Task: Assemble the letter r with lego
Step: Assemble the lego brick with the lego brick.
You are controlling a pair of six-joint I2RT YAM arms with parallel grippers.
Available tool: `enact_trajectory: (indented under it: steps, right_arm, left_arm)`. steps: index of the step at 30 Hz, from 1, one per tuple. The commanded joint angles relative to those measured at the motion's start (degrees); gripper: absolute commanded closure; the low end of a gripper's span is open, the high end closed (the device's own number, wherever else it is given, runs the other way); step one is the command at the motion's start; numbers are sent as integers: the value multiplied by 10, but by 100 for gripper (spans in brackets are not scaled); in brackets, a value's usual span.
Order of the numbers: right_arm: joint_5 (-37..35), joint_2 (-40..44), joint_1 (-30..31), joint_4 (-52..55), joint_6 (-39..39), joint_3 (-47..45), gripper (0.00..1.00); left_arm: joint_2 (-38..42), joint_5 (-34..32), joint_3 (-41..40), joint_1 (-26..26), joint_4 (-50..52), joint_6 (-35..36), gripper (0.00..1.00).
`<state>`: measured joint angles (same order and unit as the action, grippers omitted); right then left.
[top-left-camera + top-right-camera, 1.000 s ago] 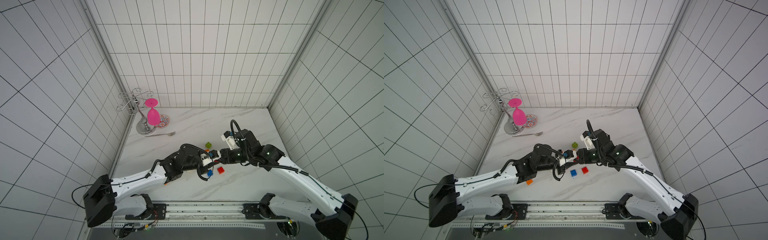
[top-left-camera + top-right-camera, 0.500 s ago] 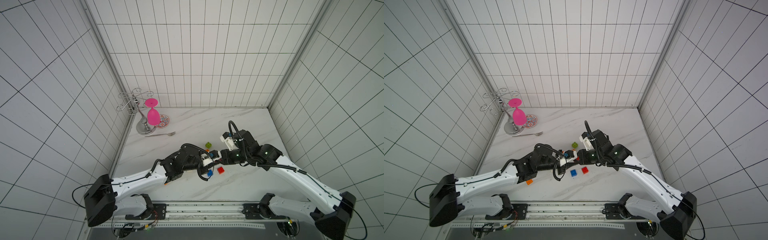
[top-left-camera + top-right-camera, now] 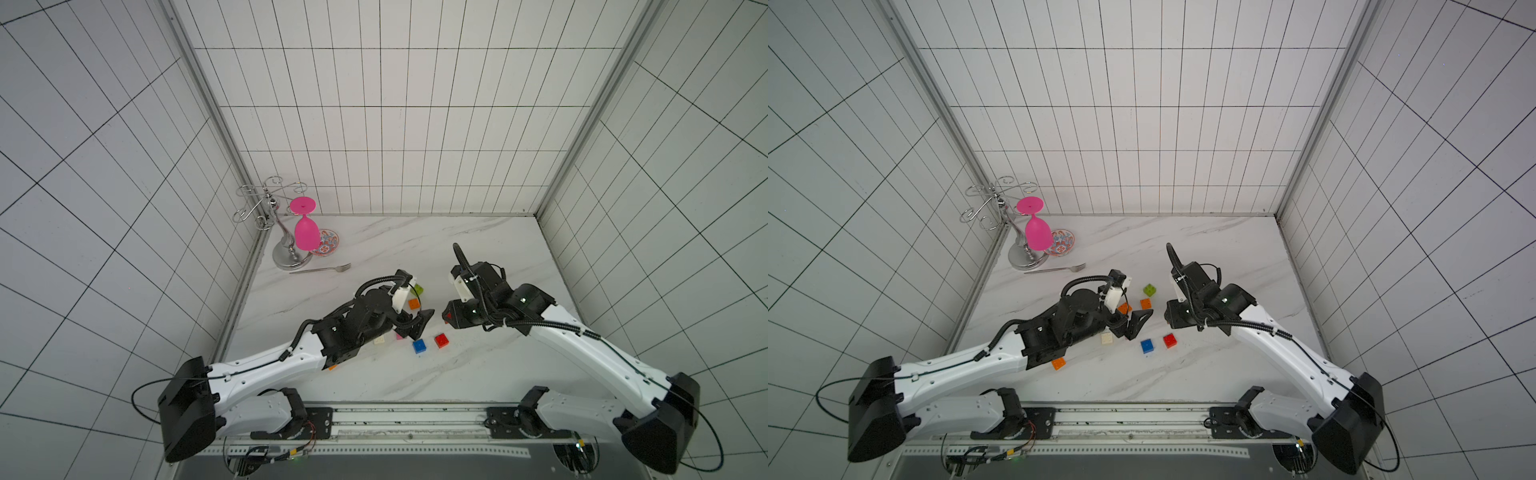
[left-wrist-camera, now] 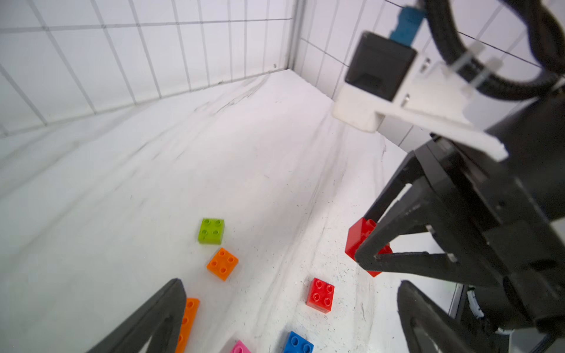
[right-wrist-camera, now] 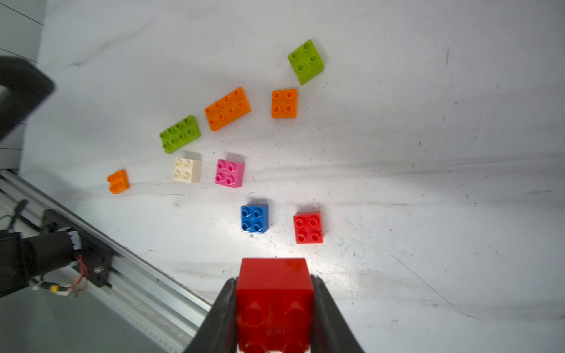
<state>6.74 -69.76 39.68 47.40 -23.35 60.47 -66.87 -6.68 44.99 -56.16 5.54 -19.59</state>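
The left gripper (image 3: 419, 326) has sprung wide and the arms have parted; the right gripper (image 3: 448, 320) keeps the red piece (image 5: 275, 275).
In both top views the piece hangs over mid-bench (image 3: 457, 374), with loose bricks (image 3: 1147, 345) lying beneath and toward the front edge. Left wrist: left fingers (image 4: 159, 314) splayed, nothing between; the right jaws pinch the piece by two opposite walls, one stud showing on the side toward the right wrist. Right wrist: jaws clamped on its flanks; it is glossy red and blocky, studs turned back toward the wrist, a plain wall ahead of them; its long axis is unclear. Beyond lie the loose bricks, the long orange (image 5: 227, 108) and long lime (image 5: 180, 133) slanted, parallel.
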Motion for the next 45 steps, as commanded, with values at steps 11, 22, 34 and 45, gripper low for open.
enact_trajectory:
  steps: [11,22,34,45]
  right_arm:
    - [-54,-129,11,-32,116,-31,100]
    - [-89,-160,61,-89,90,-73,100]
    - [-92,-176,68,-91,84,-83,100]
    - [-93,-189,73,-91,69,-91,100]
  left_arm:
    - [57,166,-144,142,-10,-312,2]
    - [64,183,-123,171,48,-278,2]
    - [62,195,-130,171,30,-280,3]
    - [63,198,-135,171,24,-280,3]
